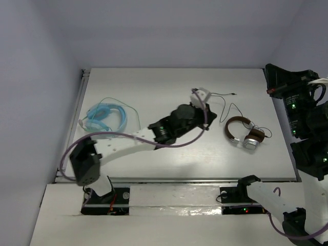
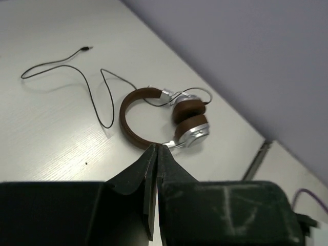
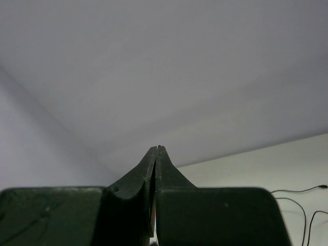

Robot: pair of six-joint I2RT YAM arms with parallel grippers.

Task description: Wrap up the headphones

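Brown headphones (image 1: 249,138) on counter (image 1: 154,87), cable (image 2: 51,63) sprawled; left claw (image 2: 156,149), right claw (image 3: 158,149) pinched together, empty; risk of snagging, dragging headset.

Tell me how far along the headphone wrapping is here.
Done: nothing visible. The headphones lie on the table with their cable trailing loose across it, not wound. In hand: the left gripper, shut and empty, points toward the headband; the right gripper, also shut, faces the wall and holds nothing. Left: gather the cable and wrap all of it.
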